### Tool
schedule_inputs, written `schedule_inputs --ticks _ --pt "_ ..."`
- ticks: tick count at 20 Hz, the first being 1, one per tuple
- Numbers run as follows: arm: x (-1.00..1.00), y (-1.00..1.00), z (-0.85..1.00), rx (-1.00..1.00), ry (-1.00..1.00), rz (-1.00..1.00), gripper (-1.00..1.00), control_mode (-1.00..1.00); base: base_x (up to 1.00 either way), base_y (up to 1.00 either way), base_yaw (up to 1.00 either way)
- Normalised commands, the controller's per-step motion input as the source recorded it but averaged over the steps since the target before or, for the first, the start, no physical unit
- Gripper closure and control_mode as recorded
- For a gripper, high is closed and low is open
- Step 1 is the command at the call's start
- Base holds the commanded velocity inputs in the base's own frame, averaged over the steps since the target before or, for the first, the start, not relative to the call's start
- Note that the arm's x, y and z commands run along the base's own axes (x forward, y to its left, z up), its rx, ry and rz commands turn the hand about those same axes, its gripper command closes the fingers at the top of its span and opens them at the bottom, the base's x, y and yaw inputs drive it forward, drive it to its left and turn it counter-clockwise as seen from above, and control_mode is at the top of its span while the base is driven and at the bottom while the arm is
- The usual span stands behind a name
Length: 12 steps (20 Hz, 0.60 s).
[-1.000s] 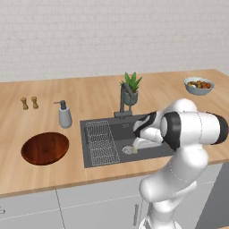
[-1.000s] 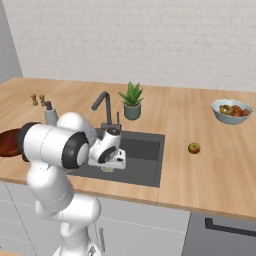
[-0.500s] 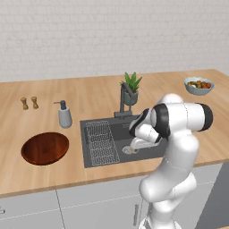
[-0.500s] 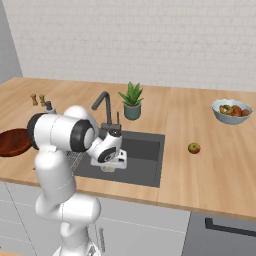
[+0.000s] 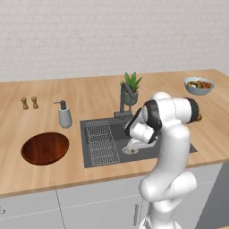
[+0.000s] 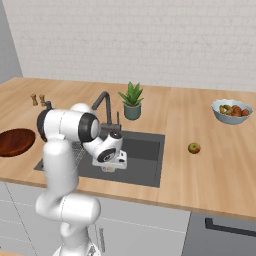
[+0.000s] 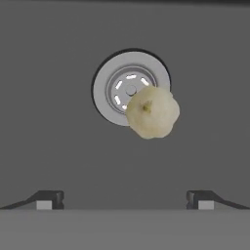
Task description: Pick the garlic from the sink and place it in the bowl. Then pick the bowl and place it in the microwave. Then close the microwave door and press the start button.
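Wooden counter (image 5: 94, 96) with a dark sink (image 5: 91, 156) set in it.
On the counter stand a reddish-brown bowl (image 5: 45, 148), soap dispenser (image 5: 64, 114), two small shakers (image 5: 29, 103), potted plant (image 5: 131, 89), grey fruit bowl (image 5: 199, 85) and one round fruit (image 6: 194, 148).

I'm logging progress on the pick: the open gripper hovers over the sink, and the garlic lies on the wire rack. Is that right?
Not quite. The garlic lies on the sink floor, overlapping the round drain, not on the wire rack, as the hand view shows. The gripper is open over the sink.
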Motion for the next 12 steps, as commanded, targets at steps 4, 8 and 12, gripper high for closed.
schedule_inputs --ticks 4,8,12 --pt "0.25 0.00 -0.24 0.00 0.00 0.00 -1.00 -1.00 0.00 0.00 0.00" --pt "0.13 0.00 -0.19 0.00 0.00 0.00 -1.00 -1.00 0.00 0.00 0.00" --pt "0.18 0.00 -0.10 0.01 0.00 0.00 -1.00 -1.00 0.00 0.00 0.00"
